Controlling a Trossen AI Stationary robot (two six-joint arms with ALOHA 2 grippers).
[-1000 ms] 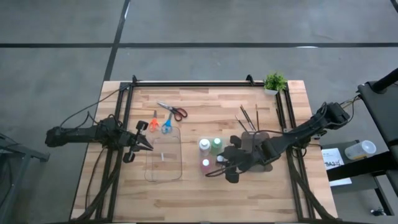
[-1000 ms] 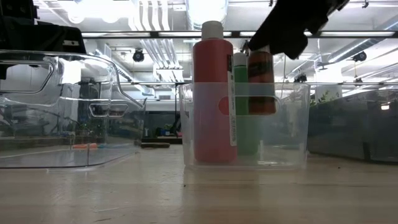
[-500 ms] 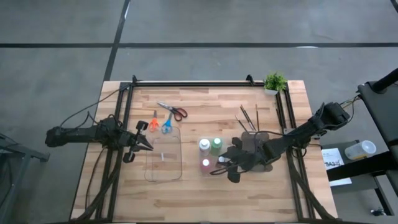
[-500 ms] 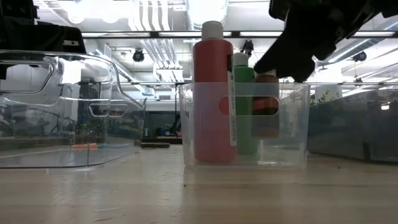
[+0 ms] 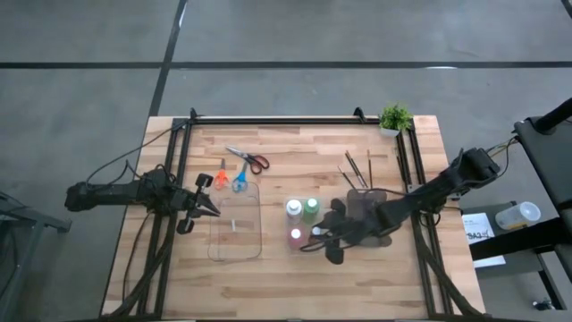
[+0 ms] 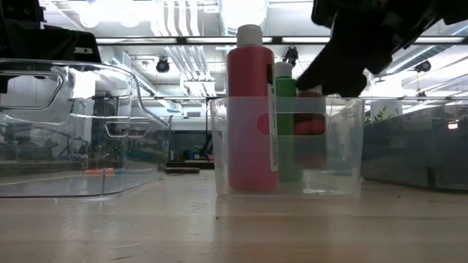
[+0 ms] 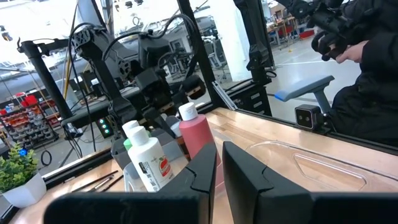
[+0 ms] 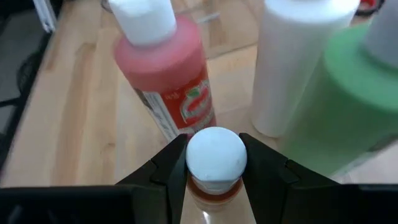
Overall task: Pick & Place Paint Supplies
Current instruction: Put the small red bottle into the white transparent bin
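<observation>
Brownish bottle [image 8: 215, 163] stands upright in our right gripper [image 8: 213, 167], fingers clenched on its neck, inside the small clear bin [image 6: 289, 150]; the red bottle [image 8: 166, 81] lies at eleven o'clock. Our left gripper [image 5: 201, 207] waits, nearly closed and empty, by the clear tray [image 5: 236, 229].

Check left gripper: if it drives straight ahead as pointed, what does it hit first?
Probably the clear tray: the left gripper points right across the table at its near rim. The paint bottles stand farther along. Height is unclear.
</observation>
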